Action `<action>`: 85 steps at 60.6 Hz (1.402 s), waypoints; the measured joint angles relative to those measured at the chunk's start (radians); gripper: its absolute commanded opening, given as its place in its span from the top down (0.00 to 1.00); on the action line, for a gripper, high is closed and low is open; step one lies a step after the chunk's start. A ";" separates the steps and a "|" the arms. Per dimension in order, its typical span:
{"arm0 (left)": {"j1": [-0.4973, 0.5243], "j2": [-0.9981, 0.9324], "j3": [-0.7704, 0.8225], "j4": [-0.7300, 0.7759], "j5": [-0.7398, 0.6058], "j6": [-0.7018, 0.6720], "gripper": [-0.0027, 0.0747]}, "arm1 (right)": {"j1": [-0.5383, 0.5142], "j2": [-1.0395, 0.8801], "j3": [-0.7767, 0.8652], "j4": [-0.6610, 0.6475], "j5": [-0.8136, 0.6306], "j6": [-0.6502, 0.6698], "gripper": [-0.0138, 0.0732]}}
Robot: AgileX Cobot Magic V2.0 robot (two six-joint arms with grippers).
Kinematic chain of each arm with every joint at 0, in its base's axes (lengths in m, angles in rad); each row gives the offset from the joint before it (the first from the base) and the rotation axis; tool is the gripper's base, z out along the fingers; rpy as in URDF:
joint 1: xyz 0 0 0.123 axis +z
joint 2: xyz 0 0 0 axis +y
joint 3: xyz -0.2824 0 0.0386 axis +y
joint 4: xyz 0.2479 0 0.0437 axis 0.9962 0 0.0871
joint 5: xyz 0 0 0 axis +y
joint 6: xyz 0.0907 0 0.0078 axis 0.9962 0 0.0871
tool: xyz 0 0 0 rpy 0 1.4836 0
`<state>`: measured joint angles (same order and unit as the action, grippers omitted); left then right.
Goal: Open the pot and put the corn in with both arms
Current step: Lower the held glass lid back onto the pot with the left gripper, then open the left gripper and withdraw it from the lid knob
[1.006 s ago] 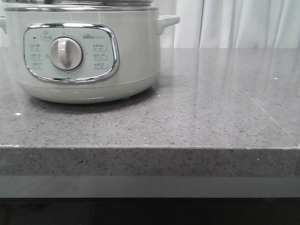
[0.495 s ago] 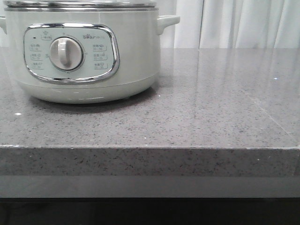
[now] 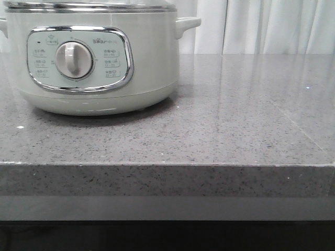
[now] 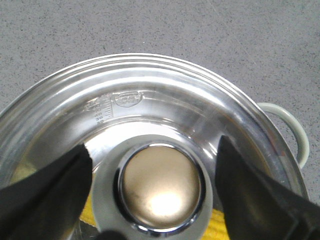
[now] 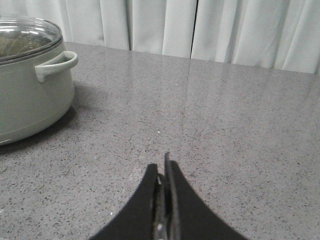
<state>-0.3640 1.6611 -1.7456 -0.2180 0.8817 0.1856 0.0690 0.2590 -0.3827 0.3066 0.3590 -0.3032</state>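
The pale grey-green pot point(image 3: 149, 57) stands at the table's back left, with its glass lid point(image 4: 150, 95) resting on it. In the left wrist view my left gripper point(image 4: 154, 146) is open, its black fingers point(image 4: 55, 185) apart on either side of the lid's round metal knob point(image 4: 161, 187) without touching it. Bits of yellow corn point(image 4: 221, 228) show through the glass, inside the pot. My right gripper point(image 5: 162, 166) is shut on nothing, low over the bare table to the right of the pot point(image 5: 30, 100). Neither gripper appears in the front view.
The grey speckled countertop point(image 3: 235, 120) stretches right of the pot to its front edge point(image 3: 167, 166). White curtains point(image 3: 261, 26) hang behind. The pot's side handle point(image 5: 56, 65) juts toward my right gripper.
The lid's metal rim at the pot's top has dropped slightly since the earliest frame and now sits level. The pot itself has not moved.
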 measured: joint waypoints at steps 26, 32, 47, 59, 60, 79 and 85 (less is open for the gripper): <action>0.000 -0.038 -0.046 0.002 -0.001 0.000 0.43 | 0.000 0.000 0.000 0.002 0.000 0.000 0.90; 0.000 -0.066 -0.016 0.002 -0.014 0.000 0.60 | 0.000 0.000 0.000 0.002 0.000 0.000 0.90; 0.000 -0.195 0.148 0.002 -0.101 0.000 0.92 | 0.000 0.000 0.000 0.002 0.000 0.000 0.90; 0.000 -0.374 0.350 0.002 -0.200 0.000 0.99 | 0.000 0.000 0.000 0.002 0.000 0.000 0.90; 0.000 -0.387 0.365 0.000 -0.207 0.000 0.99 | 0.000 0.000 0.000 0.002 0.000 0.000 0.90; 0.000 -0.783 0.761 -0.002 -0.357 0.000 0.99 | 0.000 0.000 0.000 0.002 0.000 0.000 0.90; 0.000 -0.918 0.901 -0.002 -0.405 0.000 0.99 | 0.000 0.000 0.000 0.002 0.000 0.000 0.90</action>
<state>-0.3640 0.7429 -0.8443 -0.2199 0.4771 0.1856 0.0690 0.2590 -0.3827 0.3084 0.3590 -0.3032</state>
